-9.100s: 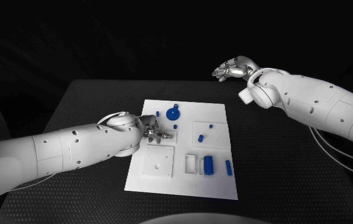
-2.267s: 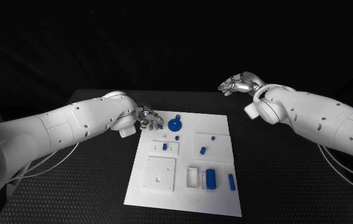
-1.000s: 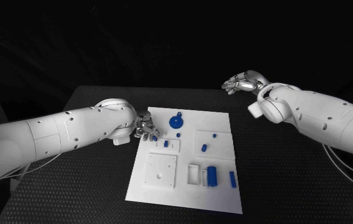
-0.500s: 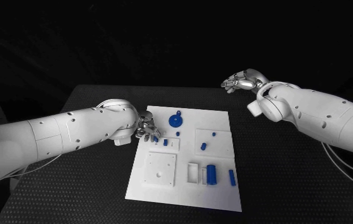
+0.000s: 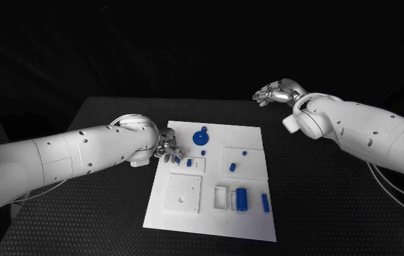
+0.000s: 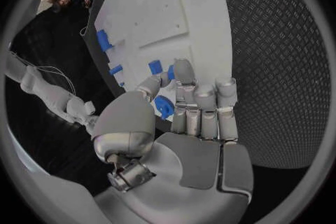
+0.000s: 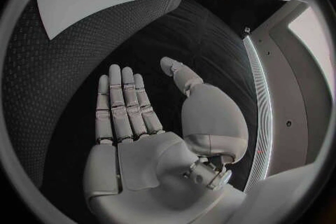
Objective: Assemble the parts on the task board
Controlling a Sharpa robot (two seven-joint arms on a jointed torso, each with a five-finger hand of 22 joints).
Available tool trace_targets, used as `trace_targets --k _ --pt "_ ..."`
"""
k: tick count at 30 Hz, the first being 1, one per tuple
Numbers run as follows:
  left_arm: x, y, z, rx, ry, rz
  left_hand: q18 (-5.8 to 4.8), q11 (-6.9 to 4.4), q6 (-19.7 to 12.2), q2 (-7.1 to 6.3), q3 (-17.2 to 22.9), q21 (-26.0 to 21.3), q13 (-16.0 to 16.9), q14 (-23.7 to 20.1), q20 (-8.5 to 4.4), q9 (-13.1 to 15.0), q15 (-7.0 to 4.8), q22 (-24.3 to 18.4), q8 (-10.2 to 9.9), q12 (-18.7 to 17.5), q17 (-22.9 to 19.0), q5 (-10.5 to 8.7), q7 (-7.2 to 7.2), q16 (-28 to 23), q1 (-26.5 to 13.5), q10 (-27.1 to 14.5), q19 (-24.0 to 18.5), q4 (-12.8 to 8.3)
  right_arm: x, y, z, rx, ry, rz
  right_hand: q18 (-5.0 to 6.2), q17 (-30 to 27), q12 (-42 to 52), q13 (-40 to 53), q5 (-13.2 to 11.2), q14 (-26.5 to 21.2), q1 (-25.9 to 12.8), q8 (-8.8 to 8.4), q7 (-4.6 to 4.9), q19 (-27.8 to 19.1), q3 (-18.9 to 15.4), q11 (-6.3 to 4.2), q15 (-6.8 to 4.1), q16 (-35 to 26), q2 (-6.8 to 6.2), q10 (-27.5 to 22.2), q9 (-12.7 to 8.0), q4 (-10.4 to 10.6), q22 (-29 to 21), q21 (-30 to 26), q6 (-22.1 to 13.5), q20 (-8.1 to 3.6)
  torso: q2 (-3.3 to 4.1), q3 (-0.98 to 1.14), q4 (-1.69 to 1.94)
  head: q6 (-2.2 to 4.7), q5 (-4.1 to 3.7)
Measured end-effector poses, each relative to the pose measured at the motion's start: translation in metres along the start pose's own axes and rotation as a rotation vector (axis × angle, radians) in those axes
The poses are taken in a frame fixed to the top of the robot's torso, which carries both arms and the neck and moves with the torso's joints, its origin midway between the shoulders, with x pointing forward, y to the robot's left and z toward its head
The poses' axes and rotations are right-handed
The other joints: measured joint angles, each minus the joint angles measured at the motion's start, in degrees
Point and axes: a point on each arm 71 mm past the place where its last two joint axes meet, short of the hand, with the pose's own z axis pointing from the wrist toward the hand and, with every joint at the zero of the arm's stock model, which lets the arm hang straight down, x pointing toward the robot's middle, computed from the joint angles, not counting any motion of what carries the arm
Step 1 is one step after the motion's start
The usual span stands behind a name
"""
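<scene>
Head view shows the white rectangular task board (image 5: 215,209) lying in the middle of the black textured table (image 5: 101,209). At the board's left edge, near its far corner, the left hand (image 5: 167,148) hovers with fingers curled; whether it holds anything I cannot tell. Beyond the board's far right corner, the right hand (image 5: 275,93) is raised, fingers straight and close together, holding nothing. A round blue disc part (image 5: 200,137) sits near the board's far edge.
</scene>
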Motion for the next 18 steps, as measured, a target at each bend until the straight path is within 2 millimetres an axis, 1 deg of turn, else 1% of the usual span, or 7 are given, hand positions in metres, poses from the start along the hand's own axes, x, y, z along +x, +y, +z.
trace_targets --k 8,18 --pt "0.0002 0.0001 0.0002 0.0 -0.002 0.008 0.0 0.0 0.0 0.0 0.0 0.0 0.0 0.0 0.0 0.1 0.0 0.0 0.0 0.0 0.0 -0.01 0.0 0.0 0.0 0.0 0.0 0.0 -0.0001 -0.0002 -0.0001 0.001 0.0 0.0 0.0 0.1 0.0 0.0 0.0 0.0 0.0 0.0 0.0 0.0 0.0 0.0 0.0 0.0 0.0 0.0 0.0 0.0 0.0 0.0 0.0 0.0 -0.02 0.0 0.03 -0.24 -0.05" --pt "0.0033 -0.0023 -0.0003 0.01 0.01 0.013 0.0 0.01 0.0 0.0 0.0 0.0 0.0 0.0 0.0 0.1 0.03 0.0 0.0 0.0 -0.1 -0.13 0.0 0.0 0.0 0.0 0.0 0.0 -0.0001 -0.0002 0.0001 0.001 0.0 0.0 0.0 0.1 0.0 0.0 0.0 0.0 0.0 0.0 0.0 0.0 0.0 0.0 0.0 -0.2 0.0 0.0 0.0 0.0 0.1 0.0 0.0 0.0 -0.03 0.0 0.03 -0.38 -0.08"
